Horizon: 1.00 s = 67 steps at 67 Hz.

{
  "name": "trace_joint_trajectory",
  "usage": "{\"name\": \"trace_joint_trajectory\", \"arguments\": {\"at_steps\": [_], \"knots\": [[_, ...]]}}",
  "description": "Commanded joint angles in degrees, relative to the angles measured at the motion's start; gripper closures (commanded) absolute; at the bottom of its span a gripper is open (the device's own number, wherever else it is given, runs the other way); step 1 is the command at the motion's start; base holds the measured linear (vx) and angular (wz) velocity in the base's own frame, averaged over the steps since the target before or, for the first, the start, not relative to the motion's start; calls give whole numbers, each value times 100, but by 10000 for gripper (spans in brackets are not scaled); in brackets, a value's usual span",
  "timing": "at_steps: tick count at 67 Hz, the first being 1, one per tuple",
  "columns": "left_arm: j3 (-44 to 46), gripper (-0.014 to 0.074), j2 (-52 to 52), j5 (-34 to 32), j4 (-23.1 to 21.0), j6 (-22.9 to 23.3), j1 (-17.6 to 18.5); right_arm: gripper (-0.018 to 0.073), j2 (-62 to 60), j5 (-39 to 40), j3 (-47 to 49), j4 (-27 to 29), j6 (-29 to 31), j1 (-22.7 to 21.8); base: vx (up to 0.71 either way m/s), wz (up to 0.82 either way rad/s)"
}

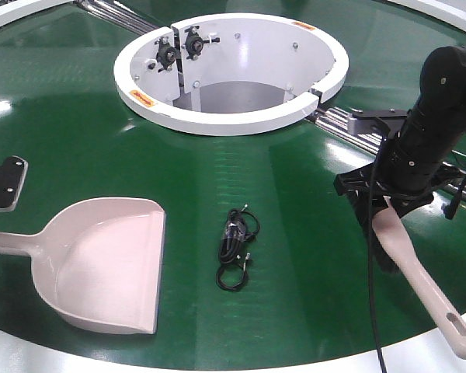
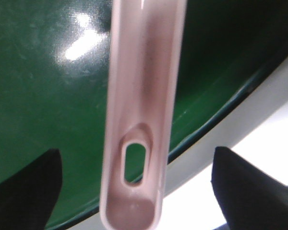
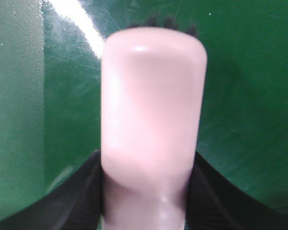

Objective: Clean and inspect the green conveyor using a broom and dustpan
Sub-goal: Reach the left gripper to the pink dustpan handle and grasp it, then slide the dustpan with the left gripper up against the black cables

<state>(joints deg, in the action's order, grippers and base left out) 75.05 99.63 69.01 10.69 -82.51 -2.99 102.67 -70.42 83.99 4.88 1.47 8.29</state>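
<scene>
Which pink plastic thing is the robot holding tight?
The broom, the narrow brush, clamped in the right gripper. The wide dustpan just lies flat, ungripped.

Black coiled cable (image 1: pixel 237 247), lying flat

Front view: high, looking obliquely down across the green conveyor (image 1: pixel 295 179) from its near rim. Left wrist view: close, facing down past the left gripper (image 2: pixel 134 191), dustpan (image 2: pixel 141 72) handle between the fingertips. Right wrist view: closer, broom (image 3: pixel 153 105) filling the gap of the right gripper (image 3: pixel 146 191). All share the belt.
</scene>
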Motion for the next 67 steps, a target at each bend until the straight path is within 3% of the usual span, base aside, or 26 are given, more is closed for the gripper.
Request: {"name": "trace_joint_trajectory", "arguments": {"at_steps": [1, 18, 28, 44, 57, 67], "knots": [[170, 7, -130, -59, 28, 67, -57, 563, -307, -348, 132, -3, 46, 2, 0, 0], [170, 14, -57, -80, 2, 80, -210, 563, -307, -348, 132, -3, 46, 2, 0, 0], [170, 64, -57, -158, 8, 74, -225, 563, -307, -348, 132, -3, 46, 2, 0, 0], [170, 287, 0, -171, -4, 24, -225, 563, -307, -348, 132, -3, 46, 2, 0, 0], [170, 589, 0, -110, -4, 40, -225, 563, -307, -348, 132, -3, 46, 2, 0, 0], [272, 605, -6, 97, -10, 190, -154, 563, -307, -335, 132, -3, 46, 2, 0, 0]]}}
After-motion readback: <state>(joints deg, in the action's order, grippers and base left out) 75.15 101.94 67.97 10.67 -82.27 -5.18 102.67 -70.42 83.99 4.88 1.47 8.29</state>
